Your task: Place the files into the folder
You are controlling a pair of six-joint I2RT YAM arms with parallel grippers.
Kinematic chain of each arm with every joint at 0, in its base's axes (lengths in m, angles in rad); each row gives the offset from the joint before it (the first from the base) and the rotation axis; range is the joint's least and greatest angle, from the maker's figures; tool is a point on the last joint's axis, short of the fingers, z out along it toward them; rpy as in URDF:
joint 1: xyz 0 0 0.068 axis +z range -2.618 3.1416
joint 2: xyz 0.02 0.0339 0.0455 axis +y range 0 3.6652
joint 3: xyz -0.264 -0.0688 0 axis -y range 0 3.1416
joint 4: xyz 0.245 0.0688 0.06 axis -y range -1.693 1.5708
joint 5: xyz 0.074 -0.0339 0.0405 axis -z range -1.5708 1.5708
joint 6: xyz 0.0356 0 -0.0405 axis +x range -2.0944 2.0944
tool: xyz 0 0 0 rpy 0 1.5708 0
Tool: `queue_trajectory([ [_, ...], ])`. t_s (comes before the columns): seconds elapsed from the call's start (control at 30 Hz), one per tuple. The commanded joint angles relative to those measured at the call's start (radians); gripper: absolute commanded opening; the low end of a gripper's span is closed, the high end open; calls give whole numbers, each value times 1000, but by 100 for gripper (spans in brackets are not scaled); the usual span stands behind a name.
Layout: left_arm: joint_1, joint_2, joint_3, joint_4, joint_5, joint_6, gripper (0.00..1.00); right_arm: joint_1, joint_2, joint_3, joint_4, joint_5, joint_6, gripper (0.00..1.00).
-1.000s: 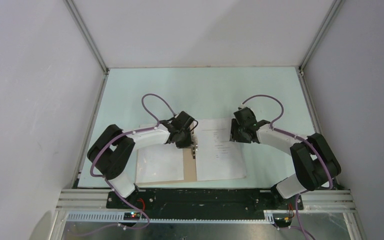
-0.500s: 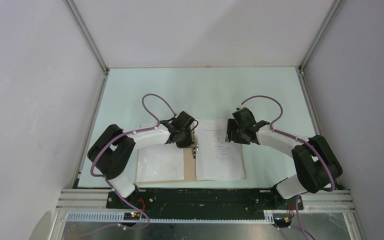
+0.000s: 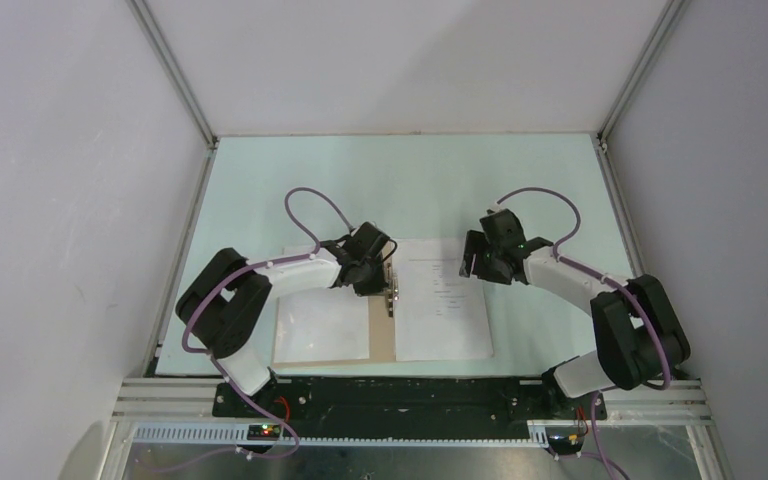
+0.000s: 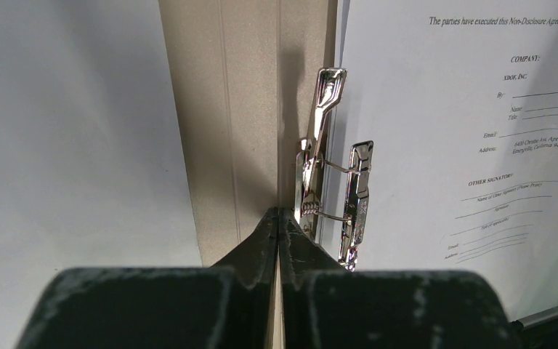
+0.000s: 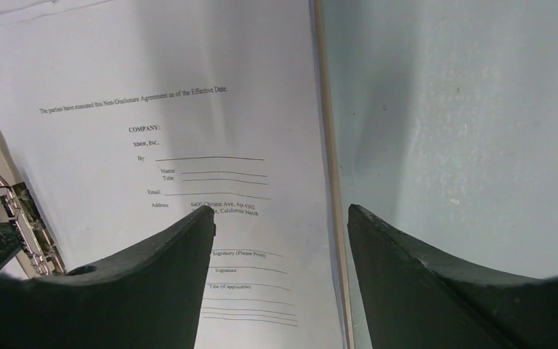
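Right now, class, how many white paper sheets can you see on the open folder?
2. A blank-looking sheet lies on the left leaf of the folder; a printed sheet lies on the right leaf, beside the metal clip. Others may lie hidden underneath.

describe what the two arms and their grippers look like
The left arm and right arm look alike: white tube-like links between bulky black joint housings. A purple cable loops out and runs along each arm. The left gripper and right gripper have dark, matte, wedge-shaped fingers with a faintly speckled surface. No lettering shows on them.
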Motion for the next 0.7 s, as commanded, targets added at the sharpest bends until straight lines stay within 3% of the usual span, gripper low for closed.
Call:
queue_trajectory([
  [0.0, -7, 27, -14, -1, 2, -3, 5, -2, -27, 20, 4, -24, -24, 72],
  [0.07, -5, 25, -15, -1, 2, 0, 6, 0, -22, 19, 9, -27, -25, 71],
  [0.27, 1, 22, -8, -2, 14, 17, 6, 3, 21, 20, 19, -27, -19, 55],
  [0.67, 2, 30, -6, -1, 19, 25, 6, 20, 87, 40, 33, -9, -25, 49],
])
